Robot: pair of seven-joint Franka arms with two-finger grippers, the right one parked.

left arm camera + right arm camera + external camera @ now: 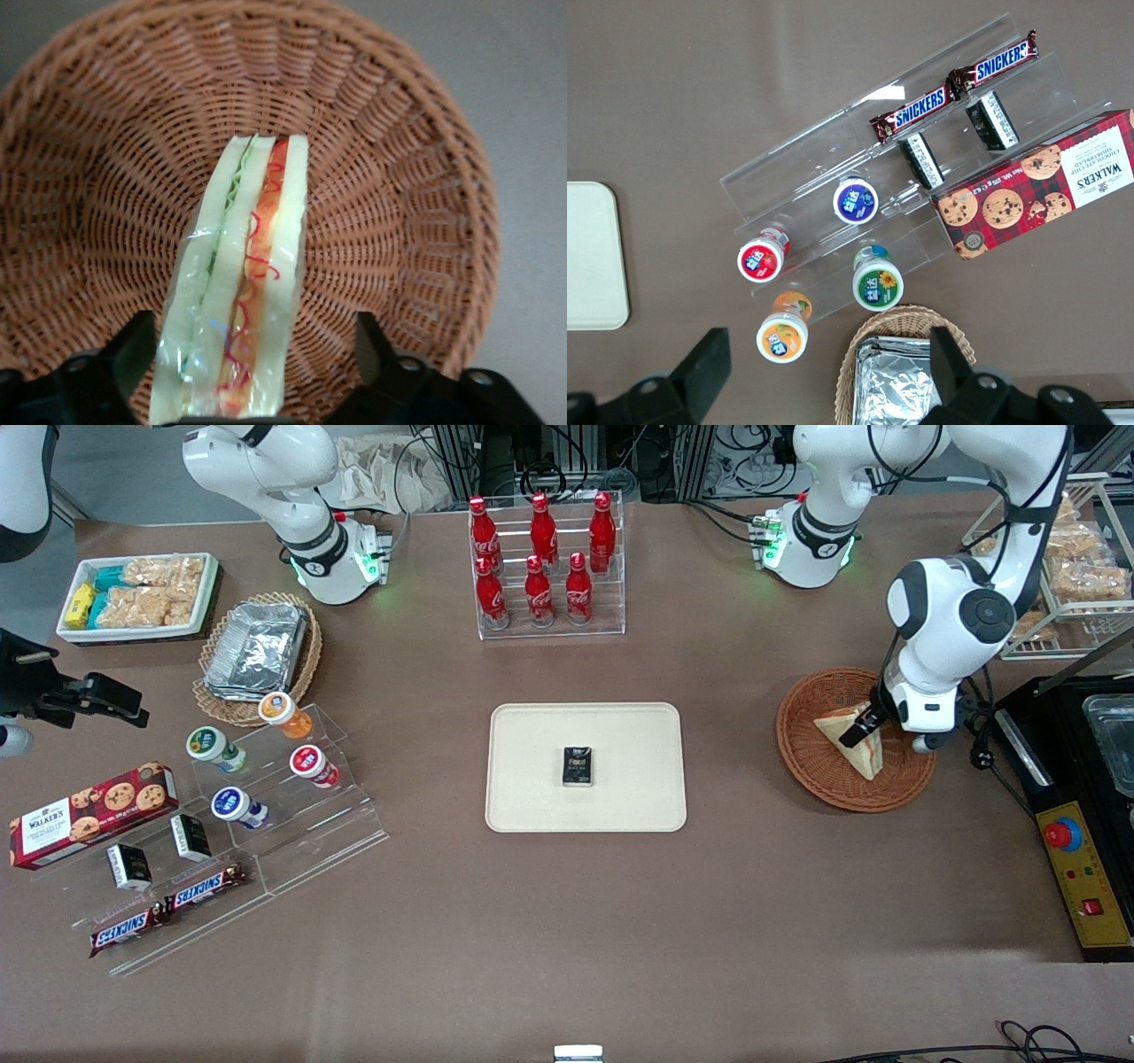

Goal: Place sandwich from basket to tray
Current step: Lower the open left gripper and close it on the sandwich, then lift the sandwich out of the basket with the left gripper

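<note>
The sandwich [861, 758], a wrapped wedge of pale bread, stands on edge in the reddish-brown wicker basket [811, 779] toward the working arm's end of the table. My left gripper [864, 724] is above the basket, over the sandwich. In the left wrist view its open fingers [133, 350] straddle the sandwich [252, 257], whose red and green filling faces the camera; one finger looks close to the wrap, the other stands apart from it. The basket [399, 221] weave fills that view. The cream tray [532, 788] lies mid-table, and its corner shows in the right wrist view [589, 257].
A small black pack [578, 767] lies in the middle of the tray. A clear rack of red bottles [545, 567] stands farther from the camera than the tray. A black and yellow control box [1076, 868] sits beside the basket. Snack displays [221, 815] lie toward the parked arm's end.
</note>
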